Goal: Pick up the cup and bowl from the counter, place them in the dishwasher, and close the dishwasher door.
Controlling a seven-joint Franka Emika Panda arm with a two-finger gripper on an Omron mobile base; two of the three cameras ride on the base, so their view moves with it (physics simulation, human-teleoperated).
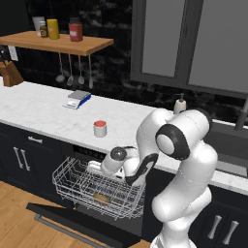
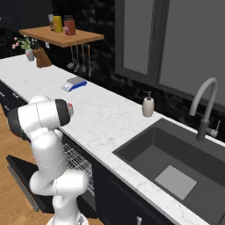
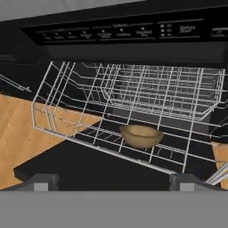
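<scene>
The bowl [image 3: 140, 135] sits upright in the pulled-out wire rack [image 1: 72, 180] of the dishwasher [image 3: 120, 33], and that makes sense: the rack is drawn forward over the lowered dishwasher door [image 1: 82, 224], so anything dropped in from above lands in easy reach. In the left base view the bowl shows as a small tan shape low in the rack, near its front edge.

The cup [image 1: 100, 128] stands on the counter [image 1: 43, 114], upright, just behind the counter edge above the dishwasher opening and well apart from the blue-and-grey kitchen scale [image 1: 77, 99] further back. It looks like the next thing to fetch, since one of the two dishes is already loaded.

Now the gripper [image 3: 114, 180]: in the hand view its two dark fingertips rise at the bottom, spread wide apart, with nothing between them. The bowl lies beyond them, clear of both tips, not touched. So the jaws stand wide and empty, pointed down into the rack from in front of the control strip.

The arm bends low over the rack; judging by that, the bowl's placement is done, and the door stays down until the cup joins it.
</scene>
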